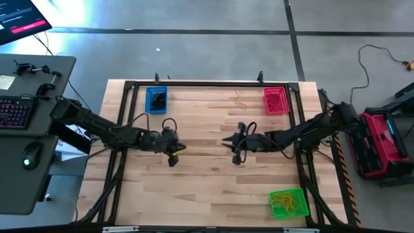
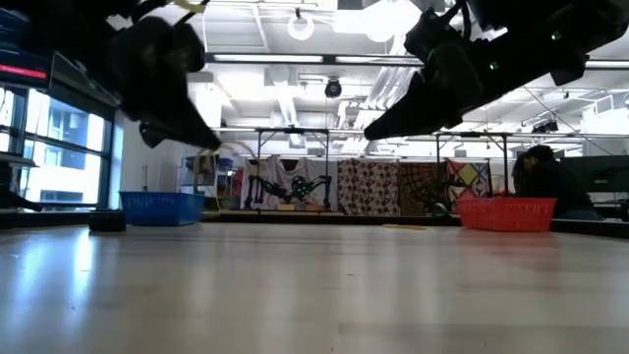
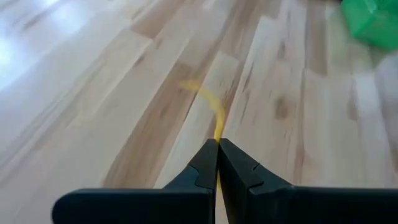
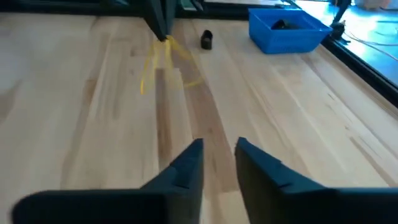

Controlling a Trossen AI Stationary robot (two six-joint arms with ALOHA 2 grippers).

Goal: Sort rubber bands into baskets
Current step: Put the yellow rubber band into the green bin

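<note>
Pinched between the closed fingers of the left claw, a yellow rubber band is held above the tabletop middle, well apart from the green basket. Facing it, the right claw is seen empty, fingers apart. The thin loop could slip out in transit. Bare wood is left all around for moving.

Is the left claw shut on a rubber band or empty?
Shut on one. The left claw has its fingers pressed together, and a yellow rubber band sticks out from between the tips, dangling above the table.
</note>
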